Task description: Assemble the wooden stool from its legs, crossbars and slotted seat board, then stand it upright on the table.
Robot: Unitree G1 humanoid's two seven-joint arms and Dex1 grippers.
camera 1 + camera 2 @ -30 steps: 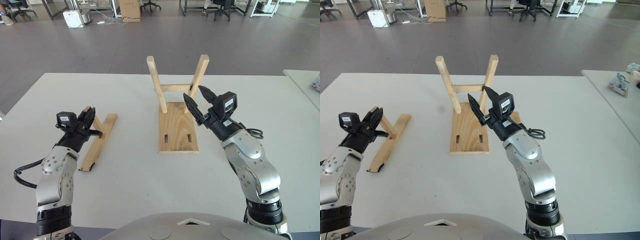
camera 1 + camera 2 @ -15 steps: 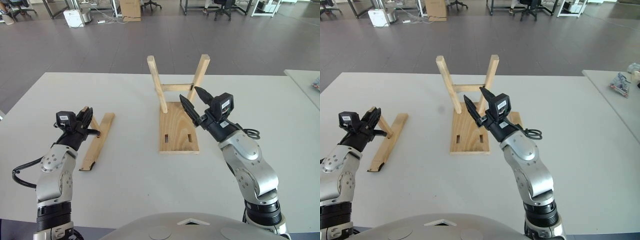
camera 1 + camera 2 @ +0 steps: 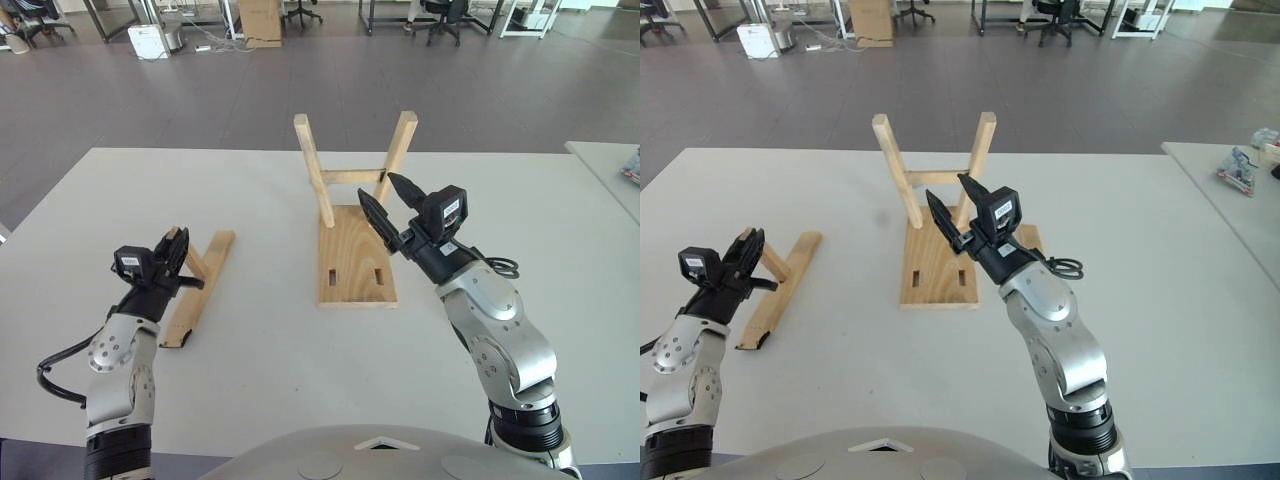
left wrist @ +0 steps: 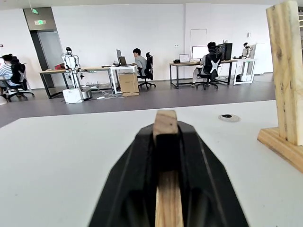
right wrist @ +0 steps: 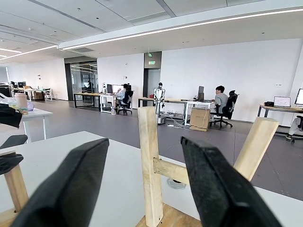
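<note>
Left wrist view: left hand [image 4: 165,139] grips a square-cut pale-wood crossbar [image 4: 166,122].

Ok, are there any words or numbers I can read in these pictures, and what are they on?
Nothing here is clear enough to read.
Left sticker, white, on the left gripper gripping the loose leg frame: print too small.
Right sticker, white, on the right gripper: print too small.
Green sign above the far doorway: blurred.
</note>
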